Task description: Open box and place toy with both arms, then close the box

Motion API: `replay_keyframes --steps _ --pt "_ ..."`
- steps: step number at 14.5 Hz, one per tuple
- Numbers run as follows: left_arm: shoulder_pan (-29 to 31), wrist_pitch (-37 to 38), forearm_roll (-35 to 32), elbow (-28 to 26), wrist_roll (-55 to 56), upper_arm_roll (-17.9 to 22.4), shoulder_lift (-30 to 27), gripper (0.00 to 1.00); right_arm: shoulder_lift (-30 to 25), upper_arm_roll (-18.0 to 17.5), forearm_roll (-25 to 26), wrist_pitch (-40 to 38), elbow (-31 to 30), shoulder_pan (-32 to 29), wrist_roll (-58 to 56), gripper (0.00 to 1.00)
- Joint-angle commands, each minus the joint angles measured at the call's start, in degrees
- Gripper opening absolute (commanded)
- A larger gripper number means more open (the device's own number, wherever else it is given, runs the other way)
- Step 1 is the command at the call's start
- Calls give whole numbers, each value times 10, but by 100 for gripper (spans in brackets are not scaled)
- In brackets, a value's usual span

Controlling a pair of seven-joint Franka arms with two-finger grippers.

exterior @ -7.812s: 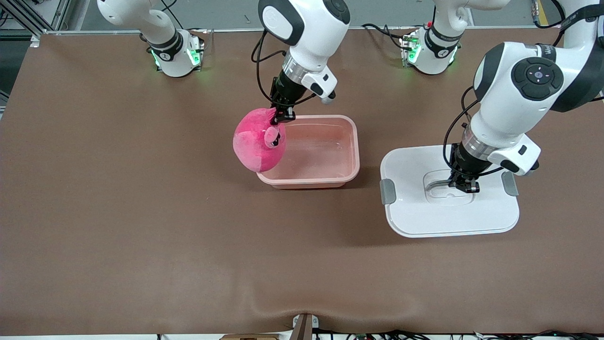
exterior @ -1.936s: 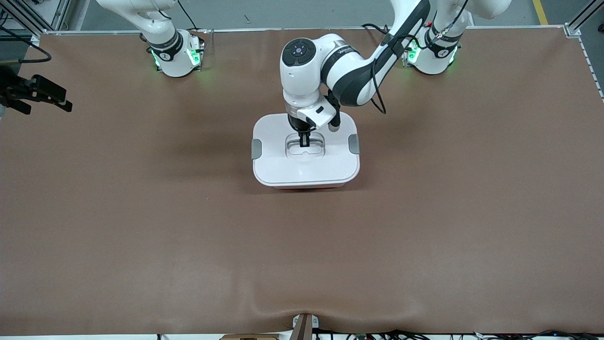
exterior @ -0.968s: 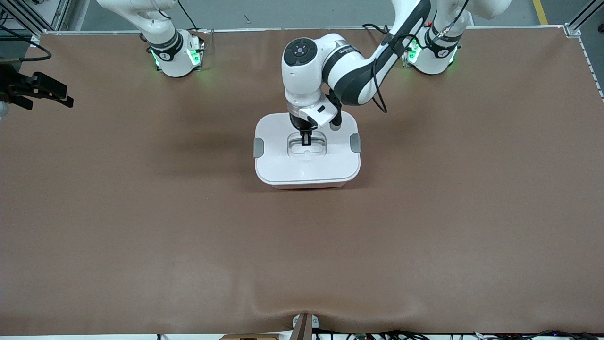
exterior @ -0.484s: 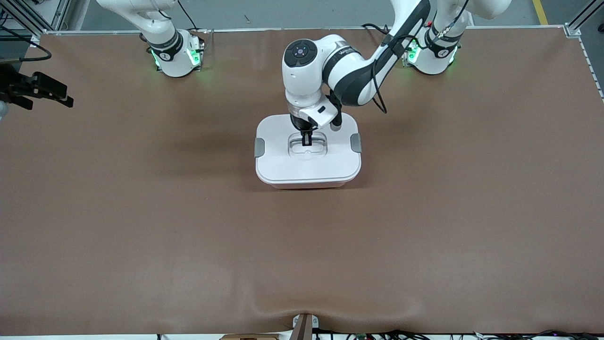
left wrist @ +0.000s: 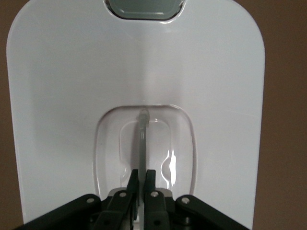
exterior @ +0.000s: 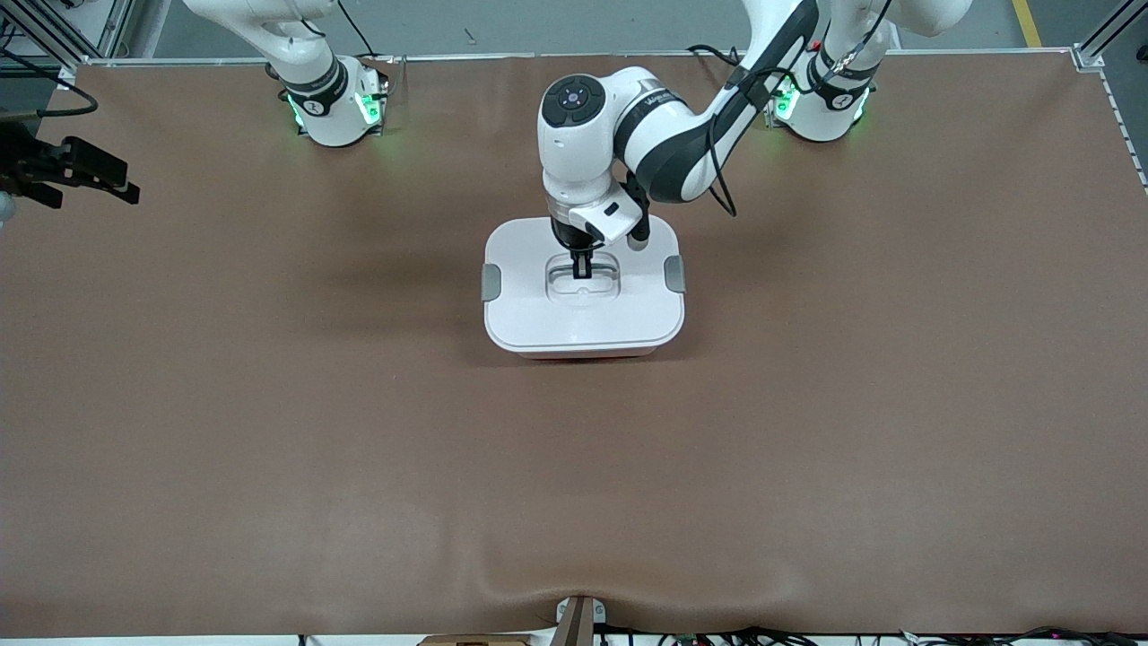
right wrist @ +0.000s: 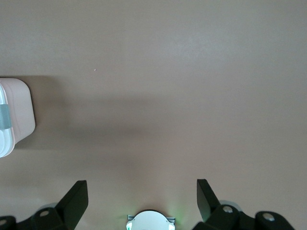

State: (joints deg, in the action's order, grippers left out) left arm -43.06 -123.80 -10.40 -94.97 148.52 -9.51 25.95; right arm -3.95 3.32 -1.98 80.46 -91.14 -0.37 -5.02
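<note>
Front view: arm (exterior: 668, 135) lettering blurred, perhaps unreadable.

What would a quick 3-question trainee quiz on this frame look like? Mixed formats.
1. True or false: the lid sits on the box.
2. What does the left gripper pinch? A) a grey clip B) the lid's centre handle C) the toy
3. Fill in: the right gripper, at the right arm's end of the table, has its fingers ____.

Key: 1 true; 2 B; 3 open.
</note>
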Motion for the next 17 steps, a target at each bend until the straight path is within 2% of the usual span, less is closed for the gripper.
replay_keyframes --steps 1,11,12,13,14,15,17 --pt "-3 -12 -17 -9 12 -1 -5 0 -2 -2 -1 -6 3 -3 -2 100" --pt "-3 -12 -17 -12 12 -1 -2 0 -2 -2 -1 -6 3 -2 -2 100" --pt "-3 -11 -17 -11 9 -1 -4 5 -2 -2 -1 -6 3 -2 -2 100" --pt "-2 -8 -16 -7 5 -1 -5 42 -2 -2 -1 -6 3 -2 -2 100" --pt "-2 -8 -16 -2 5 -1 -7 90 -2 -2 -1 -6 3 -2 -2 100" --pt "-3 -4 -16 7 5 0 -9 100 -2 -2 -1 -6 4 -2 -2 100" --pt "1 24 -17 24 -7 0 -17 100 -2 -2 -1 -6 4 -2 -2 100"
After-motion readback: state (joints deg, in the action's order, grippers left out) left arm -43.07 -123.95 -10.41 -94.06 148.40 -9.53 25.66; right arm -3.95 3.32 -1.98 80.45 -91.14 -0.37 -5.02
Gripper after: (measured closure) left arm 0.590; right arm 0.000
